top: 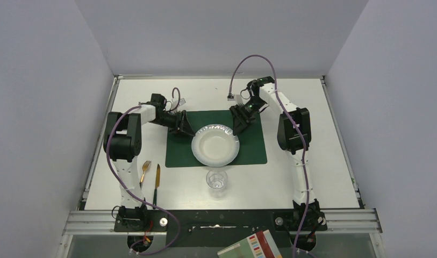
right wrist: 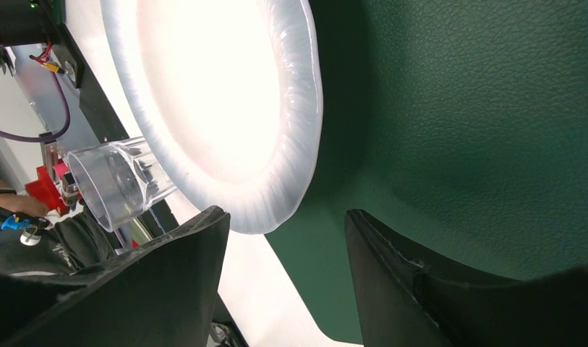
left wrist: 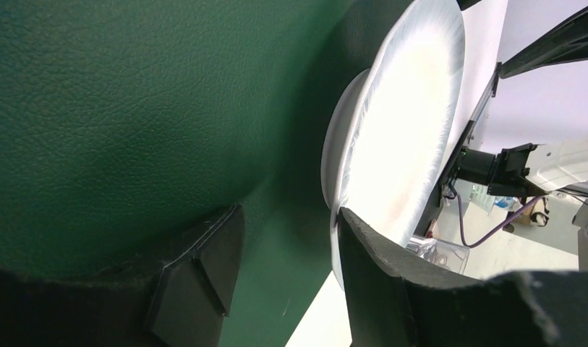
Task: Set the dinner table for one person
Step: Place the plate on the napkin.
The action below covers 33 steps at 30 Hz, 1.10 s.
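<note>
On the white dinner table (top: 313, 172) lies a dark green placemat (top: 253, 153), and a white paper plate (top: 215, 145) rests on it. My left gripper (top: 183, 128) is low over the mat just left of the plate. In the left wrist view it (left wrist: 287, 246) is open with only the mat (left wrist: 131, 108) between its fingers, and the plate's rim (left wrist: 399, 130) is beside one finger. My right gripper (top: 240, 124) is at the plate's far right edge. In the right wrist view it (right wrist: 287, 238) stands open, with the plate (right wrist: 211, 94) just beyond its fingertips and not gripped.
A clear glass (top: 216, 181) stands on the table in front of the placemat and shows as the glass (right wrist: 110, 184) in the right wrist view. A gold fork (top: 144, 172) and a knife (top: 157, 183) lie side by side near the left arm's base.
</note>
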Tool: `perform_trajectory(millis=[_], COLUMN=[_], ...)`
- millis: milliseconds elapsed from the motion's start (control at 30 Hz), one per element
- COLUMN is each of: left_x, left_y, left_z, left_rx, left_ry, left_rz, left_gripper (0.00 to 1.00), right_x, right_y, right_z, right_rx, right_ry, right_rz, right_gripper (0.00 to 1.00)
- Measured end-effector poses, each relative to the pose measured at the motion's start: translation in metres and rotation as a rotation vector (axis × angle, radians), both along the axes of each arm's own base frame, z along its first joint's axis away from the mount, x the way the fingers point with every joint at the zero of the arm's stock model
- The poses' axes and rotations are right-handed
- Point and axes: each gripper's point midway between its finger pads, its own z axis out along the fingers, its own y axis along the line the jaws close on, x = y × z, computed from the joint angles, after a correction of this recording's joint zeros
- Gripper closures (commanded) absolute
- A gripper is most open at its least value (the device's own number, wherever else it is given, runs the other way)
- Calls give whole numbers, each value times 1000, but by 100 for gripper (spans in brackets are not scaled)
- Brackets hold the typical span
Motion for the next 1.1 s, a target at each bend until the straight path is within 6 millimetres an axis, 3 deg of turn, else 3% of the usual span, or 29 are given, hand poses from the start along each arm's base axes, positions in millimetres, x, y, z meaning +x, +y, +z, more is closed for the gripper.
perform_trajectory(millis=[300,500,633,767,800,833,867,900,933,1033,1100], left_x=[1,16,34,74,83,90,97,102,102,94,76], left_y=[1,6,13,30,37,46,55,64,77,107,141], left_z=[4,9,19,53,65,79,94,110,129,148,138], left_rx=[14,53,112,245,291,340,386,424,468,506,528], left_ry=[7,-44,-105,-286,-347,-408,-478,-545,-633,-730,-736], left_rz=[0,5,24,78,104,137,178,225,286,442,566], left_gripper=[47,46,47,46,46,52,72,93,100,100,100], right_x=[0,-1,10,38,43,47,49,50,47,28,21], right_y=[-1,-5,-11,-24,-30,-36,-42,-52,-65,-129,-179], right_z=[-1,-6,0,25,36,47,58,69,81,106,112], right_rx=[-1,-26,-78,-162,-186,-207,-221,-236,-248,-253,-296], right_ry=[-3,-4,-66,-257,-323,-390,-454,-540,-622,-809,-871], right_rz=[7,11,10,-18,-37,-63,-91,-133,-191,-427,-566], right_gripper=[38,38,37,39,45,70,96,100,100,100,100])
